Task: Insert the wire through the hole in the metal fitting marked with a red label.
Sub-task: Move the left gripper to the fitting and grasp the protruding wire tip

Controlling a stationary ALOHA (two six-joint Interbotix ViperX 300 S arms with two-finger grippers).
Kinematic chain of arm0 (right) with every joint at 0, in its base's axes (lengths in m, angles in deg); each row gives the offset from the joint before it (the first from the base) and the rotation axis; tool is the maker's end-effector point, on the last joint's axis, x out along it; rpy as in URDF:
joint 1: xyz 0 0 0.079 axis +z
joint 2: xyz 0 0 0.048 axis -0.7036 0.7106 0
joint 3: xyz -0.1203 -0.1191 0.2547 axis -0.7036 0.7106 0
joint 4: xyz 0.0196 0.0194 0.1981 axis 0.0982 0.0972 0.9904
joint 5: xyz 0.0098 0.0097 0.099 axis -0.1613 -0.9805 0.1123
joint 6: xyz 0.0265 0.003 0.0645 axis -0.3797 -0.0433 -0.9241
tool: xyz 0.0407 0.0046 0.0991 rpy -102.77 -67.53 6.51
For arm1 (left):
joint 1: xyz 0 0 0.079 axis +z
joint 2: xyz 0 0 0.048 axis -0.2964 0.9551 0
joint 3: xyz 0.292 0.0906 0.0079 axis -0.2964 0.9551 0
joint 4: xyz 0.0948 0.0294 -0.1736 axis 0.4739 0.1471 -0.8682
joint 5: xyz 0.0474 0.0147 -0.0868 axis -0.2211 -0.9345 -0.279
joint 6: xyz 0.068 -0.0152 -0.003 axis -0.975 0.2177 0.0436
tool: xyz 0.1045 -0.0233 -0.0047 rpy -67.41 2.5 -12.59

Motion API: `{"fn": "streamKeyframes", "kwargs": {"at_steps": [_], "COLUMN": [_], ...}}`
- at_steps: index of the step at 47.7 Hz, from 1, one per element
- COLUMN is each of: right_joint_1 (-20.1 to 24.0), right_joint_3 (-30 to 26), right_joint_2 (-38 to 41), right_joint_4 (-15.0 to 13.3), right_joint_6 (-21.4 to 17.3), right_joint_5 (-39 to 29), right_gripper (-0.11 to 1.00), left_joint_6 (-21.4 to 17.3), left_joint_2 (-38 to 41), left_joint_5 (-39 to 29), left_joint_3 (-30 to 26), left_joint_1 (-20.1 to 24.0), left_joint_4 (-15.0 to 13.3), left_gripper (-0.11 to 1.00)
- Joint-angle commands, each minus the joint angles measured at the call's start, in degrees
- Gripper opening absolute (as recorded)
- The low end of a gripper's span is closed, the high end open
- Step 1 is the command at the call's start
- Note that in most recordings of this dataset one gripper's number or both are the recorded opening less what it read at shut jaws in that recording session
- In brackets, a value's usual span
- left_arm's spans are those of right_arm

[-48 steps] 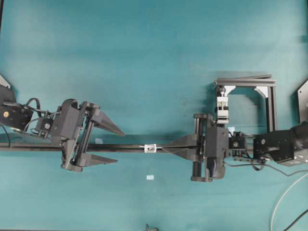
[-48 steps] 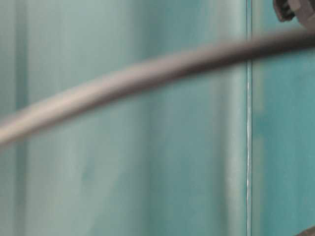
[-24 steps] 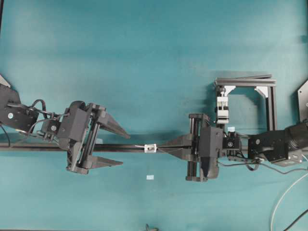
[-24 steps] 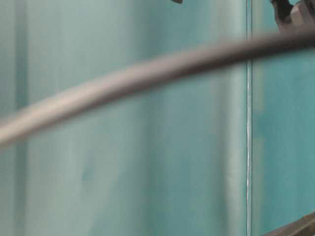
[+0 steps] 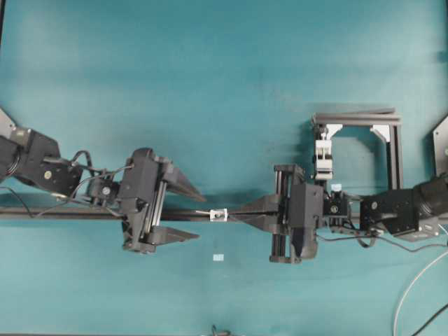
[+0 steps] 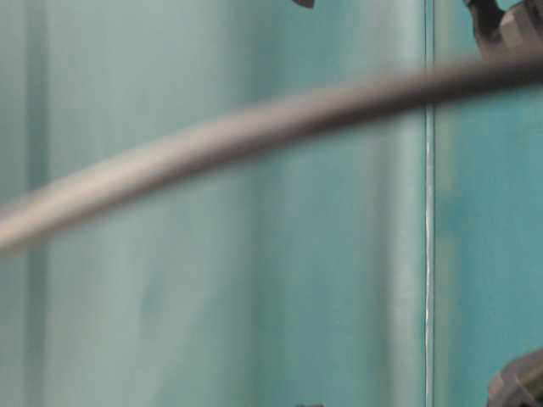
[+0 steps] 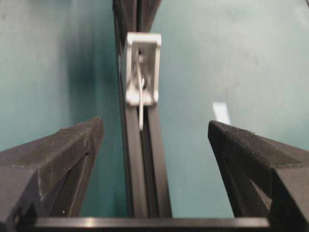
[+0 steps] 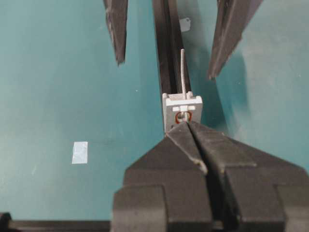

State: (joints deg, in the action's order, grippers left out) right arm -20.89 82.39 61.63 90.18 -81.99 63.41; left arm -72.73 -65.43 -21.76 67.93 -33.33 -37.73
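With our right gripper (image 8: 186, 124) clamped on the wire (image 8: 182, 65), already poking through the metal fitting (image 5: 220, 215) on the black rail (image 7: 145, 183), our left gripper (image 5: 187, 212), fingers apart, must next close on the protruding end.

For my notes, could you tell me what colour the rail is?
Black rail, clearest in the left wrist view.

robot lab: teal bench (image 5: 210, 70), black rail (image 5: 70, 213)

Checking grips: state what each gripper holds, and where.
Right gripper pinches the wire just behind the fitting. Left gripper is open, holding nothing.
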Motion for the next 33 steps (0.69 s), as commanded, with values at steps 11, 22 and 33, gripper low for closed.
{"fn": "streamKeyframes", "kwargs": {"at_steps": [11, 22, 33], "right_joint_1": [-0.3, -0.4, -0.4], "right_joint_3": [-0.8, -0.9, -0.9], "right_joint_2": [-0.9, -0.9, -0.9], "right_joint_4": [-0.2, -0.2, -0.2], "right_joint_6": [0.2, 0.2, 0.1], "right_joint_5": [0.2, 0.2, 0.1], "right_gripper": [-0.01, -0.01, -0.01], "left_joint_6": [0.4, 0.5, 1.6], "left_joint_2": [-1.1, -1.1, -2.3], "left_joint_5": [0.3, 0.3, 0.2], "left_joint_3": [-1.7, -1.7, -1.6], "left_joint_1": [0.4, 0.4, 0.4], "left_joint_4": [0.1, 0.1, 0.0], "left_gripper": [0.45, 0.30, -0.07]}}
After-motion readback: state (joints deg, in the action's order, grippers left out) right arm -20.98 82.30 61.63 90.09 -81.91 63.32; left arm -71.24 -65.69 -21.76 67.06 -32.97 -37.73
